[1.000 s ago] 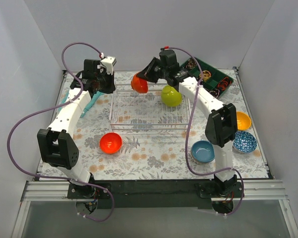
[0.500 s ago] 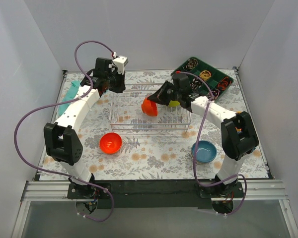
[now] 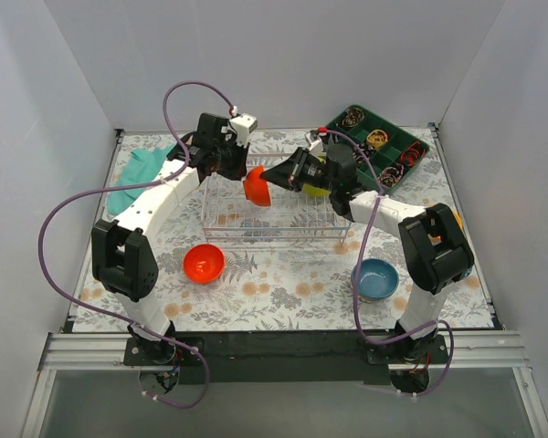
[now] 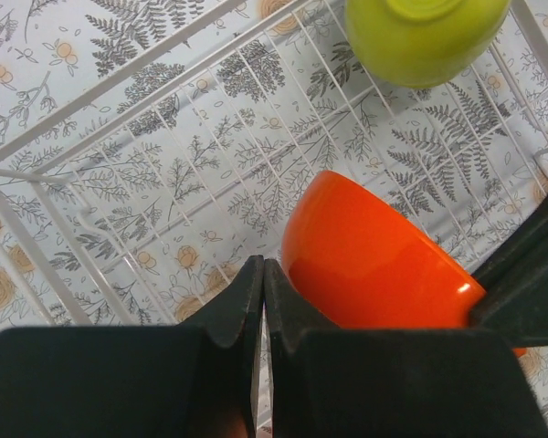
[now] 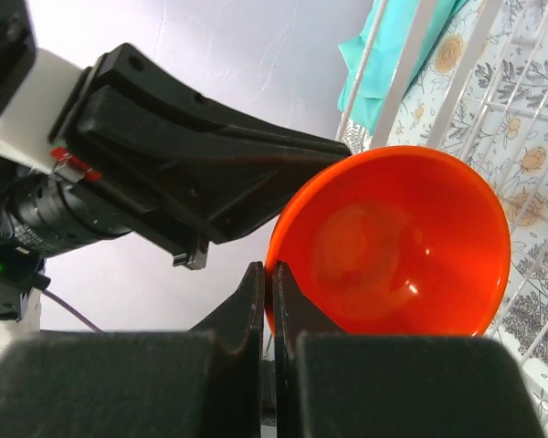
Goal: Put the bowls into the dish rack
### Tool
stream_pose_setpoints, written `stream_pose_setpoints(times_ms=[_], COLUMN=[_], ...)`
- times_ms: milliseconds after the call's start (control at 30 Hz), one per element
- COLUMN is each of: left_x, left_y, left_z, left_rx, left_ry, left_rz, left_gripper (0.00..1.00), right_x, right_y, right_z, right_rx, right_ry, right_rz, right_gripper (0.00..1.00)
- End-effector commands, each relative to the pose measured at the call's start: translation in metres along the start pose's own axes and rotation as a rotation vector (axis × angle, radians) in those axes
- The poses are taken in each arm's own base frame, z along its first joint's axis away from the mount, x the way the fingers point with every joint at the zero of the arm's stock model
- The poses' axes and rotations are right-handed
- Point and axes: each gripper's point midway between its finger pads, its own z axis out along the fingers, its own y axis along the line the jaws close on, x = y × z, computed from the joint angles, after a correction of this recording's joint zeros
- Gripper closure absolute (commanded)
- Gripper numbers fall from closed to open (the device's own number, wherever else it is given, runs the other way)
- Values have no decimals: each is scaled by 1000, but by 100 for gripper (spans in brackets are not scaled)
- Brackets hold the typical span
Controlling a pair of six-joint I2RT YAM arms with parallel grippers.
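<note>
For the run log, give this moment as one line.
right gripper: shut on orange bowl, above dish rack | left gripper: shut, empty | red bowl: on table

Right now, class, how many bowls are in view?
6: orange bowl in the right gripper over the dish rack; lime bowl at its far end; red bowl and blue bowl on the table nearer; yellow-orange bowl and patterned blue bowl partly behind the right arm. The right arm may hide more.

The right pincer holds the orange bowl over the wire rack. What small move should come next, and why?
Probably lower the right pincer a little, so that the orange bowl sinks into the dish rack. The bowl is gripped by its rim and hangs tilted above free wire floor, apart from the green bowl.
</note>
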Motion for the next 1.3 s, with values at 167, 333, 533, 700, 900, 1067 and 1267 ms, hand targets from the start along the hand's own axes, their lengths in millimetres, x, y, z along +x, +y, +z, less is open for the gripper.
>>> stream_pose_setpoints(times_ms=[167, 333, 533, 700, 900, 1067, 1267], left_x=[17, 23, 39, 45, 46, 50, 45], left_y=[-2, 0, -8, -14, -17, -22, -27], left_z=[3, 3, 7, 12, 13, 16, 18], left_rx=[-20, -31, 9, 35, 44, 62, 74], left_ry=[48, 69, 108, 128, 130, 137, 121], left_rz=[21, 27, 21, 26, 32, 28, 32], left_gripper=[100, 100, 100, 100, 100, 100, 100], right_x=[-4, -15, -17, -9, -2, -4, -5], right_y=[-21, -36, -64, -90, -106, -111, -123], right_z=[0, -6, -17, -23, -35, -49, -70], right_rx=[-38, -16, 38, 88, 115, 158, 224], right_ry=[-30, -54, -71, -69, -66, -78, -92], right_rz=[40, 53, 78, 112, 115, 89, 88], right_gripper=[99, 99, 99, 99, 99, 99, 97])
